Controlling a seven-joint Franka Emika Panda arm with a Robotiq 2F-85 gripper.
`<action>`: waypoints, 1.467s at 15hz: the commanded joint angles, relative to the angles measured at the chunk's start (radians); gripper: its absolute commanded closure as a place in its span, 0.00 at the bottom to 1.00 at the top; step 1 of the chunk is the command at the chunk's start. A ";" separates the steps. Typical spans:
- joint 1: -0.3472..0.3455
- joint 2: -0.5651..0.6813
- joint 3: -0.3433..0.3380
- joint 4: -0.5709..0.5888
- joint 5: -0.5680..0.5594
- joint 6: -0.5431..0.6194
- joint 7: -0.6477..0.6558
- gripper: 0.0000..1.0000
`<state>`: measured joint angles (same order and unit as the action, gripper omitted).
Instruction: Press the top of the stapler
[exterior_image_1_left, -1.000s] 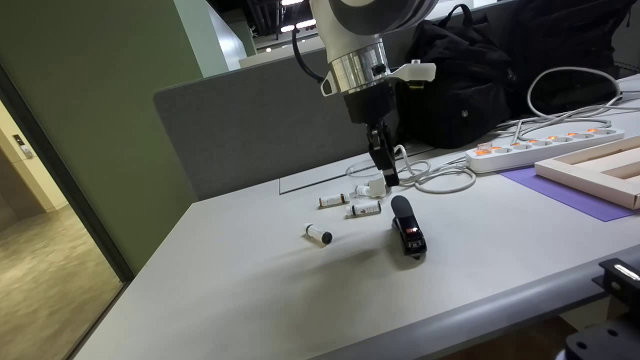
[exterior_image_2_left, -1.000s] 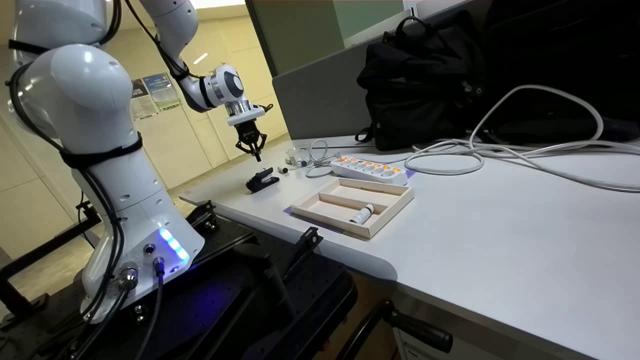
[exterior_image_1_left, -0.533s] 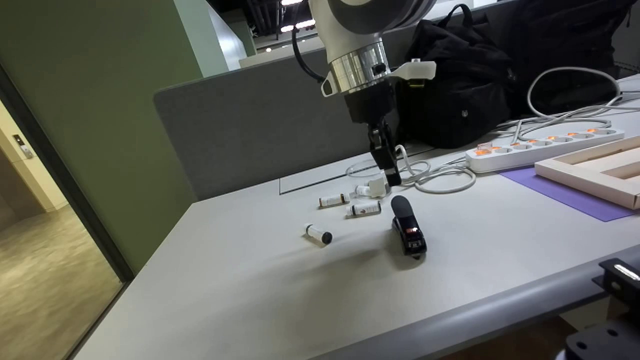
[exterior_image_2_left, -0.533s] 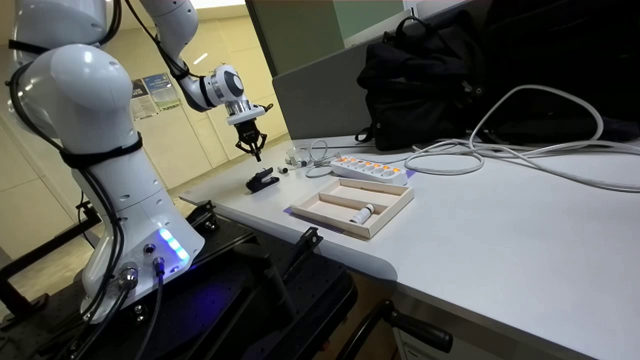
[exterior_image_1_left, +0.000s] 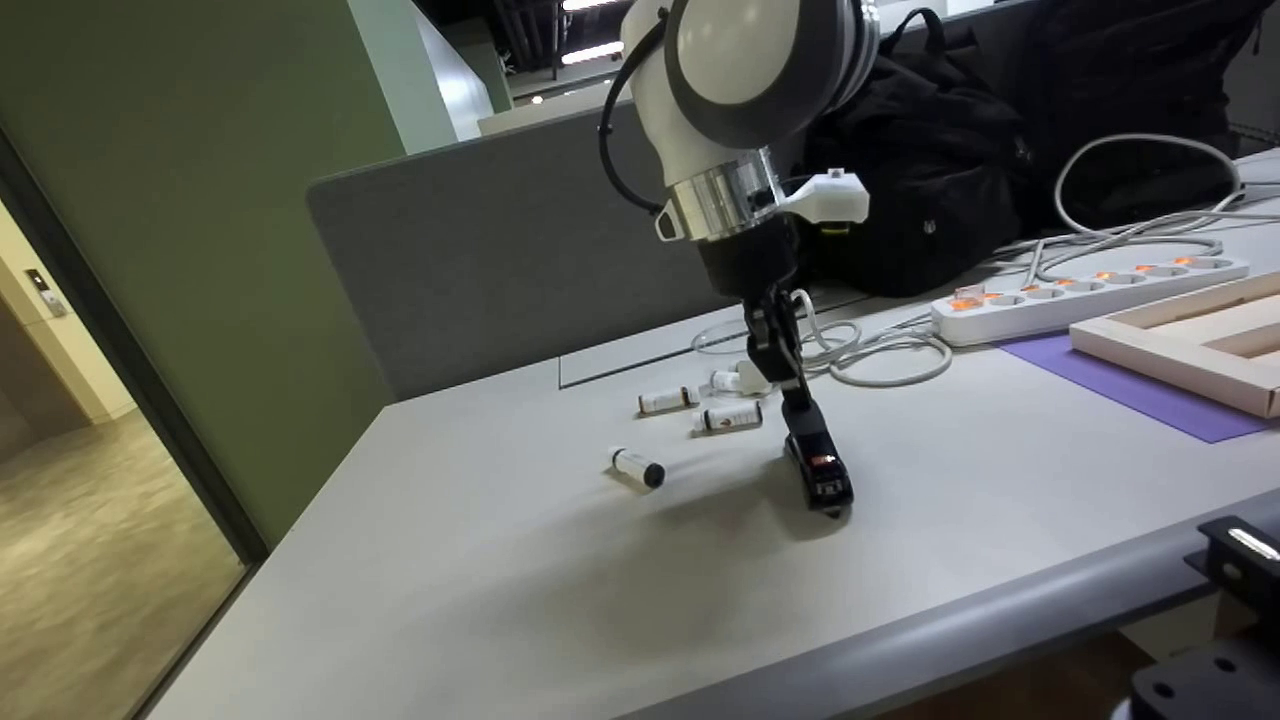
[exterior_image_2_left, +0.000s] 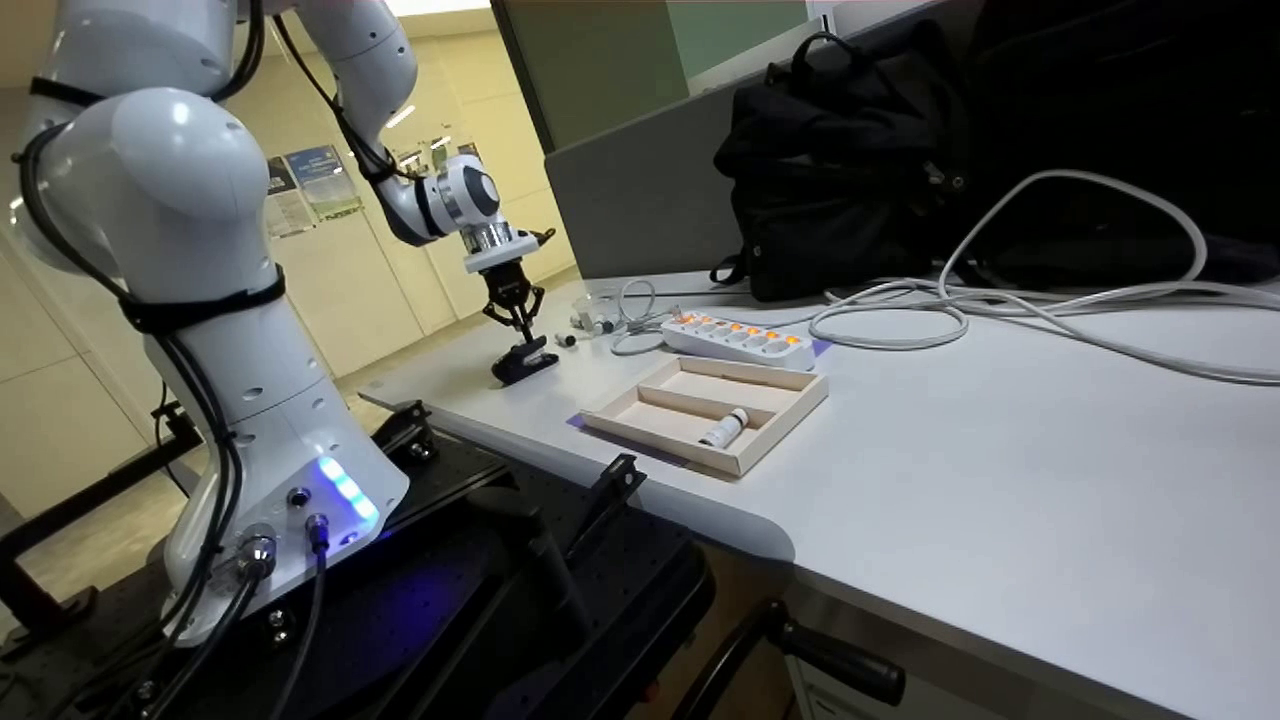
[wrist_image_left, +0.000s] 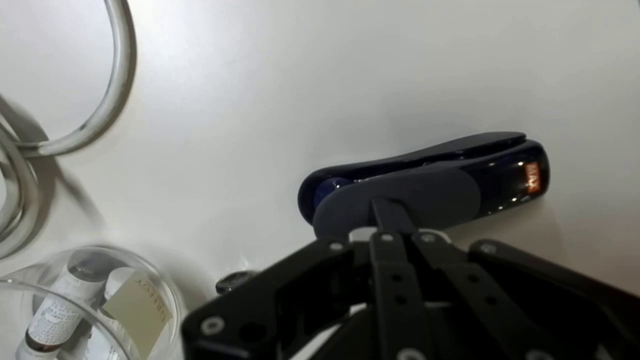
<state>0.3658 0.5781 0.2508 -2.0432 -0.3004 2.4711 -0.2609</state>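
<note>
The black stapler (exterior_image_1_left: 822, 468) lies on the white table in both exterior views (exterior_image_2_left: 520, 368). In the wrist view, the stapler (wrist_image_left: 425, 192) has a grey pad on its top arm and a red label at one end. My gripper (exterior_image_1_left: 797, 402) points down with its fingers together and nothing between them. Its fingertips are at the padded rear part of the top arm and appear to touch it, in the wrist view (wrist_image_left: 392, 215) and in an exterior view (exterior_image_2_left: 527, 336). The fingers hide part of the pad. I cannot tell how far the arm is pushed down.
Several small white bottles (exterior_image_1_left: 728, 417) lie beyond and beside the stapler. A clear cup (wrist_image_left: 175, 305) with bottles in it stands near the gripper. A white power strip (exterior_image_2_left: 740, 343), cables (exterior_image_1_left: 890, 365) and a wooden tray (exterior_image_2_left: 735, 463) are farther along the table.
My gripper has come down from above the stapler, and its fingertips are now at the stapler's top arm. The stapler's base has stayed in place.
</note>
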 joint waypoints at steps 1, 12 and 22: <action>-0.003 0.001 0.004 0.005 -0.002 -0.003 0.002 0.99; -0.018 0.039 -0.008 0.011 -0.001 -0.006 -0.010 1.00; -0.055 0.134 -0.004 -0.005 0.012 0.114 -0.051 1.00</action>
<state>0.3300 0.6198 0.2591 -2.0412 -0.2869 2.5124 -0.3012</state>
